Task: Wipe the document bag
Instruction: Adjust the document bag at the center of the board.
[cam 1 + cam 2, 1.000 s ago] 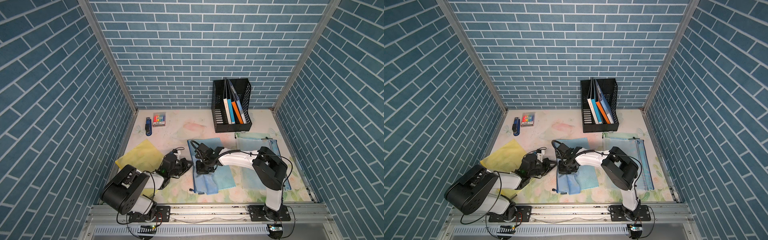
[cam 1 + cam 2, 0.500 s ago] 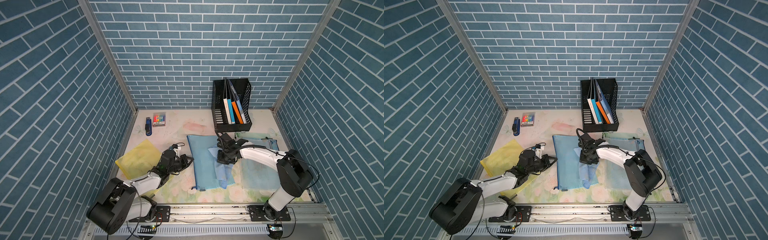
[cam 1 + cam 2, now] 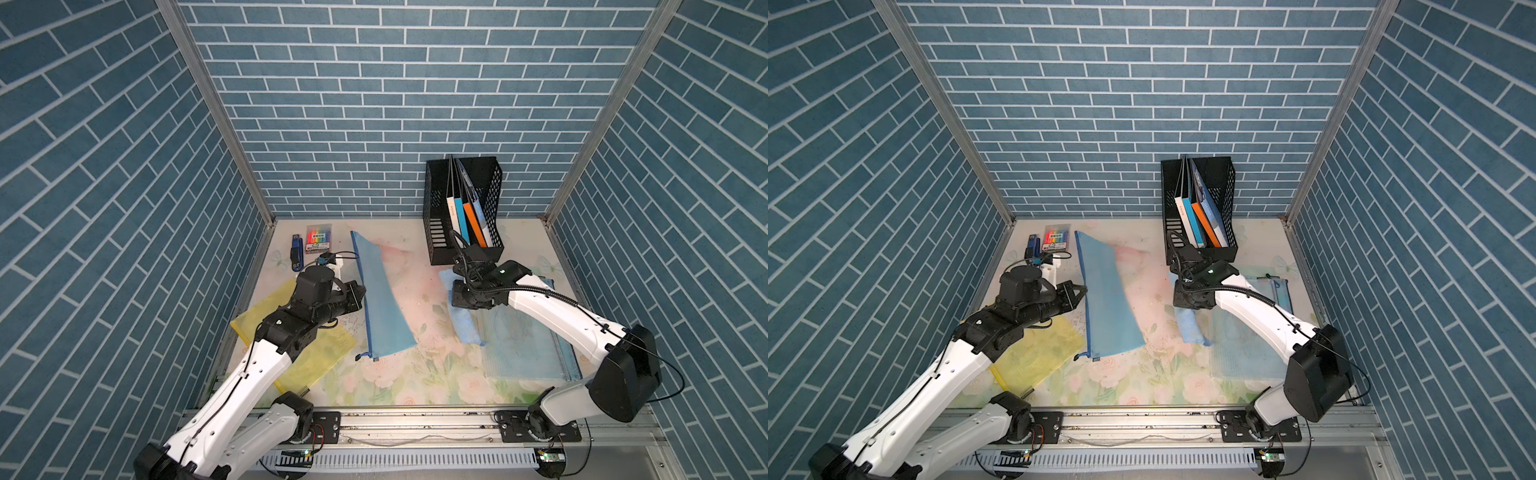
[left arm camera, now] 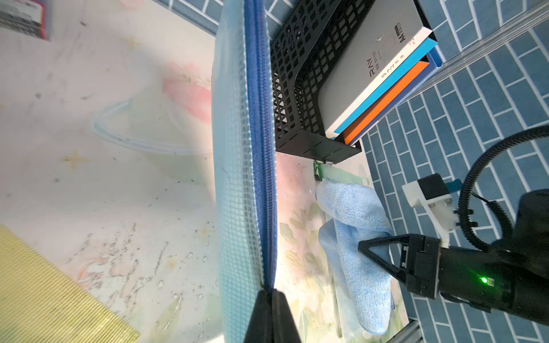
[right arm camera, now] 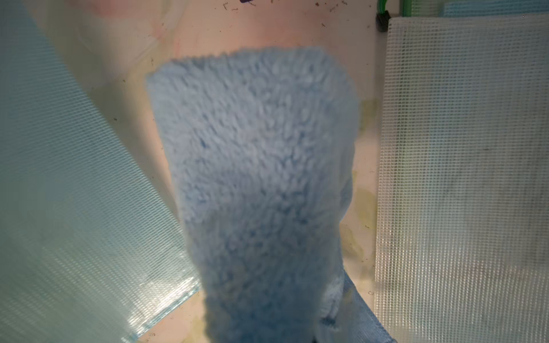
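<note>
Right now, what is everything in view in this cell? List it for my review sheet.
blue document bag: one, blue with darker zip, raised on edge, left of centre
cloth: one, light blue, right of centre
yellow document bag: one, yellow mesh, flat at left
clear document bags: at least two, pale, overlapping at right
file rack: one, black mesh, back right
folders: several; white, blue, orange; in the rack
marker pack: one, multicoloured, back left
small item: one, blue and black, beside the pack; possibly a stapler
table mat: one, floral
left end effector: black, shut on the blue bag's zip edge
right end effector: black, shut on the cloth
</note>
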Tool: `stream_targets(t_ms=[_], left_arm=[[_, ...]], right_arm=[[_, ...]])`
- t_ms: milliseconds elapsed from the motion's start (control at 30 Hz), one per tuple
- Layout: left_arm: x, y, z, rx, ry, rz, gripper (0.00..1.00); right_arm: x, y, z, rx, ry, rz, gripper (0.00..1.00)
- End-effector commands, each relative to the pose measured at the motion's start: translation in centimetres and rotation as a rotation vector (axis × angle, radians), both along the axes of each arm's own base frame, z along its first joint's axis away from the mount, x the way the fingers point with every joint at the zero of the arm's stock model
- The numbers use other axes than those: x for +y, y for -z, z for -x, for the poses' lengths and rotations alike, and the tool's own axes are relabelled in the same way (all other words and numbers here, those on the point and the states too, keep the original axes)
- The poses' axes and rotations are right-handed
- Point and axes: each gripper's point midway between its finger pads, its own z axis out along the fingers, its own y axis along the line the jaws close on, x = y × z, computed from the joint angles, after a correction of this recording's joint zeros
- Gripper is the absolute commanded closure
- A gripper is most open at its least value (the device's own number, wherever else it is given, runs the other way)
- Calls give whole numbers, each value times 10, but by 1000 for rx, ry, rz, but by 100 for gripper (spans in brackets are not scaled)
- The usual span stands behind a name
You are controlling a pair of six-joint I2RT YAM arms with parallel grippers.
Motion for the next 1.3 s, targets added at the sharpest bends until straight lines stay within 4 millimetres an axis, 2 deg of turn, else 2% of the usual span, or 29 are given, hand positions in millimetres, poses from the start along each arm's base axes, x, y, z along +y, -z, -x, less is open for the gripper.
stream_targets(t_ms=[0,100,167,233,267,333,433,533,800,867,933,1033,1133,1200,1267], left_arm=[[30,4,16,84,-46,-182,100],[26,-4,14,98,-47,-210,100],[14,11,13,138,-18,-249,100],[-4,31,13,184,21,-291,100],[-15,34,12,189,38,-300,100],[-33,30,6,171,61,-340,100],[-38,10,-6,127,57,-361,100],[-18,-11,-12,89,15,-436,100],[53,-41,-8,111,-74,-587,100],[63,-49,-7,119,-87,-631,100],[61,-54,-7,123,-70,-639,100],[49,-52,-12,136,-30,-607,100],[22,-41,-17,143,34,-553,100],[-11,-25,-18,147,97,-507,100],[-53,-5,-17,147,176,-433,100]], right_arm=[[-1,15,11,66,-29,13,100],[-2,19,15,77,-20,8,100],[-4,20,17,74,-16,1,100],[-6,21,21,75,-14,-1,100],[-8,22,22,75,-12,0,100],[-11,22,26,75,-7,-5,100],[-15,21,30,63,2,-16,100],[-16,23,35,67,6,-26,100],[-6,29,32,93,-15,-44,100],[-4,29,30,99,-23,-42,100],[-1,30,28,105,-29,-44,100],[2,33,27,112,-30,-47,100],[2,34,28,118,-29,-47,100],[-1,34,29,115,-24,-41,100],[-5,34,31,110,-18,-28,100]])
